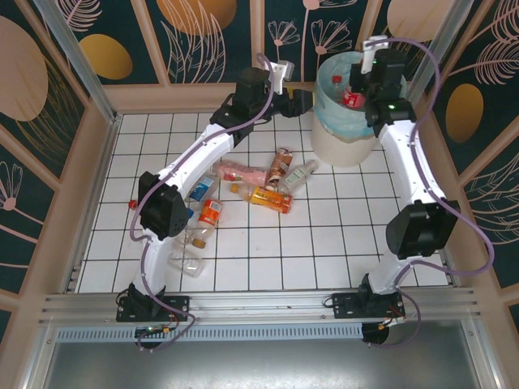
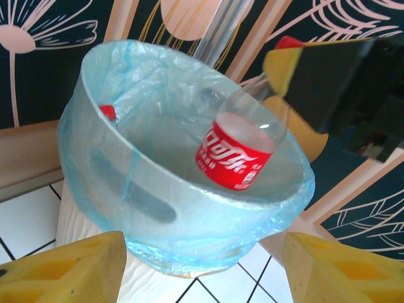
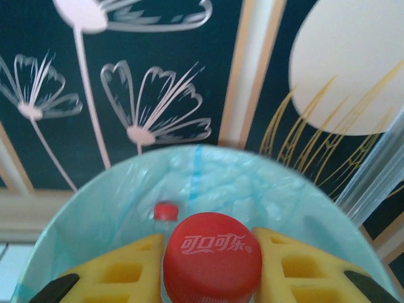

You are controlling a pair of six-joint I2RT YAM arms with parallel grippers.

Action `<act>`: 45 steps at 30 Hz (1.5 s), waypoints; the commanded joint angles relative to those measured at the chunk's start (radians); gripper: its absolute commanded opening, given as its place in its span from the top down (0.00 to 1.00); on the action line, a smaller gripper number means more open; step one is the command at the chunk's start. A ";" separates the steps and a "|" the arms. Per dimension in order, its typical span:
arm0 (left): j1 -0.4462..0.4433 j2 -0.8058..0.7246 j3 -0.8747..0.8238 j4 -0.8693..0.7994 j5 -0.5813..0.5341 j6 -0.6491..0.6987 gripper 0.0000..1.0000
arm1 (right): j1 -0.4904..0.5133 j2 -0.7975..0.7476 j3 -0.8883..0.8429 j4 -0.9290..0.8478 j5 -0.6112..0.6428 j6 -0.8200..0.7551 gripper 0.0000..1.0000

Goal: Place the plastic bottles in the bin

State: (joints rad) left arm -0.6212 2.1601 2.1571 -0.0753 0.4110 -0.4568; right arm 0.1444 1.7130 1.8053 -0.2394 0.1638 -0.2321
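The bin (image 1: 345, 142), white with a blue-green bag, stands at the back right. My right gripper (image 1: 357, 87) hangs over its mouth, shut on the neck of a red-labelled cola bottle (image 2: 237, 154) that points down into the bag; its red cap (image 3: 211, 255) sits between the yellow fingers (image 3: 120, 271). Another red-capped bottle (image 3: 166, 211) lies inside the bin. My left gripper (image 1: 302, 101) hovers just left of the bin, open and empty, its yellow fingertips (image 2: 63, 271) spread wide. Several plastic bottles (image 1: 272, 198) lie scattered on the tiled floor.
The loose bottles (image 1: 190, 259) spread from the floor's middle (image 1: 280, 166) down to the left arm's elbow. Wooden walls with dark flower panels (image 1: 203, 32) close in the floor. A metal rail (image 1: 259, 304) runs along the near edge.
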 commanded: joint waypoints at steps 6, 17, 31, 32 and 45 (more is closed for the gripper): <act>-0.003 -0.082 -0.039 0.017 -0.013 0.015 0.33 | 0.079 0.003 -0.003 0.013 0.178 -0.101 0.89; -0.003 -0.096 -0.063 0.017 -0.017 0.032 0.33 | 0.125 0.046 0.065 -0.051 0.247 0.005 0.87; -0.003 -0.121 -0.105 0.028 0.005 0.040 0.32 | 0.104 0.161 0.124 -0.158 0.244 0.109 0.87; -0.004 -0.124 -0.110 0.028 0.005 0.041 0.32 | 0.096 0.164 0.121 -0.160 0.232 0.111 0.87; -0.003 -0.126 -0.133 0.048 0.012 0.029 0.31 | 0.007 0.181 0.086 -0.186 0.100 0.155 0.81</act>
State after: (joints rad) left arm -0.6212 2.0689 2.0304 -0.0631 0.4099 -0.4381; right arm 0.1539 1.8790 1.8896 -0.3985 0.2920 -0.0948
